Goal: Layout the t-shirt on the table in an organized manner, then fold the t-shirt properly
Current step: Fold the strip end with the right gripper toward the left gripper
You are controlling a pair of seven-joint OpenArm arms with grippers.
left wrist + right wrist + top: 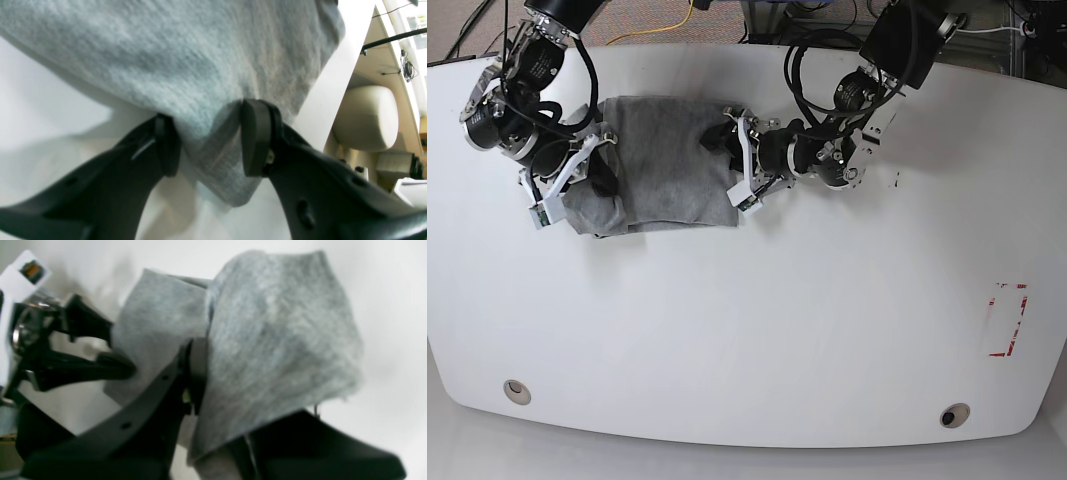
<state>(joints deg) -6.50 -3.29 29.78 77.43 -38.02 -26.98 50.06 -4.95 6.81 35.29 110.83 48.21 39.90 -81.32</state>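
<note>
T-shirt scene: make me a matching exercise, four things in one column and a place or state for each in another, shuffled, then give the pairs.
Things:
1. t-shirt
2. left gripper
3. right gripper
4. red tape rectangle

Places or states:
A. jaws shut on cloth
B. bare tabletop, far from both arms
C. folded grey bundle between the arms
D. jaws apart, straddling a cloth edge

Pairs: 1-C, 2-D, 3-A, 4-B
</note>
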